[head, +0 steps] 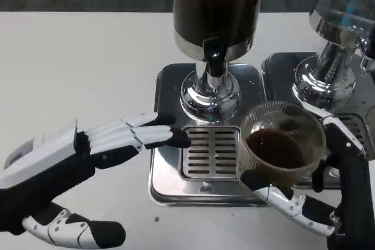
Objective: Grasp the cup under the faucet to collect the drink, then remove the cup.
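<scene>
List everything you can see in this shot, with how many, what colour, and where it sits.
Dark-filled drink dispenser with chrome pedestal: one, centre back, tap over its tray.
Slotted steel drip tray: one, silver, under that dispenser.
Clear-tank dispenser on chrome base: one, right back, on its own dark tray.
Clear plastic cup of brown drink: one, right of the slotted grate.
White table: one.
Left hand: white and black, fingers extended toward the tray.
Right hand: holds the cup.

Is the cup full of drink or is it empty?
Partly full. The clear cup, held by the right hand, has dark brown drink in its lower part, with bare glass above up to the rim.
</scene>
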You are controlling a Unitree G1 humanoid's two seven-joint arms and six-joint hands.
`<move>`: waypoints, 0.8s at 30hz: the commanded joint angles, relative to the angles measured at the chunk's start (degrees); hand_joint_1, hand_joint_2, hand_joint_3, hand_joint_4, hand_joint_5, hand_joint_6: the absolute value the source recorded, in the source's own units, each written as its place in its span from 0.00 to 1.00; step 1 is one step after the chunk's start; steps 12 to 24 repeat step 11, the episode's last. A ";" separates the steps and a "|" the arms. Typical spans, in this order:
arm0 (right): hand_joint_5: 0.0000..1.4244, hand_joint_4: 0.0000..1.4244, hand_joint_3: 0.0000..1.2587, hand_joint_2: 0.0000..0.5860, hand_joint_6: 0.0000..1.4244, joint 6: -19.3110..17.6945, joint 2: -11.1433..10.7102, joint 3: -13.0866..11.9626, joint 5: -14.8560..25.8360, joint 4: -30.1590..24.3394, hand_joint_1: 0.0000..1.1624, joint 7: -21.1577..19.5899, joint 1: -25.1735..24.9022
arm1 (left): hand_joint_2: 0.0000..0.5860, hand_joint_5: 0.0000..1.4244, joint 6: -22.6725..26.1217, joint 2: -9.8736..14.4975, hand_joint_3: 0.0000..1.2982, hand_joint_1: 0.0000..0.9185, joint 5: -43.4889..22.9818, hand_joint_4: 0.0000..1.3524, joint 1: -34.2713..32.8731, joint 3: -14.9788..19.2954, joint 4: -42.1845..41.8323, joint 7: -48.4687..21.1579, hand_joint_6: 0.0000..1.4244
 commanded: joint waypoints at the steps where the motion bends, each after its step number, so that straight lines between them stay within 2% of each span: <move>1: 0.69 0.54 0.56 0.22 0.96 -2.84 0.79 -0.21 0.91 -0.75 0.81 -0.76 -0.87 | 0.31 0.04 0.20 0.41 0.14 0.00 0.17 0.06 0.65 -0.08 0.45 0.19 0.06; 24: 0.69 0.54 0.56 0.23 0.96 -2.87 0.97 -0.25 0.97 -0.65 0.80 -0.63 -1.05 | 0.31 0.04 0.18 0.29 0.14 0.00 0.34 0.06 0.74 0.01 0.53 0.31 0.06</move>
